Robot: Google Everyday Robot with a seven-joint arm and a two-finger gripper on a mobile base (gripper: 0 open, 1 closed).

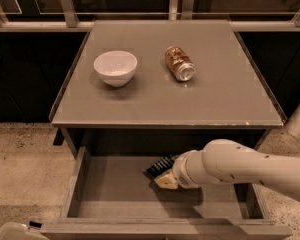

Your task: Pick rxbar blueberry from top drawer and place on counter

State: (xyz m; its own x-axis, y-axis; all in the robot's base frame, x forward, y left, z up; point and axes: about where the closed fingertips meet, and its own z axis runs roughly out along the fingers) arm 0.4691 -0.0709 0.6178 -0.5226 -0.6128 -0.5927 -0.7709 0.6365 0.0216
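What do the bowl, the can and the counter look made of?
Bowl: likely glazed ceramic, glossy white. Can: metal, shiny silver end. Counter: matte grey-brown, laminate or wood, unclear. The gripper is down in the drawer by the dark bar.
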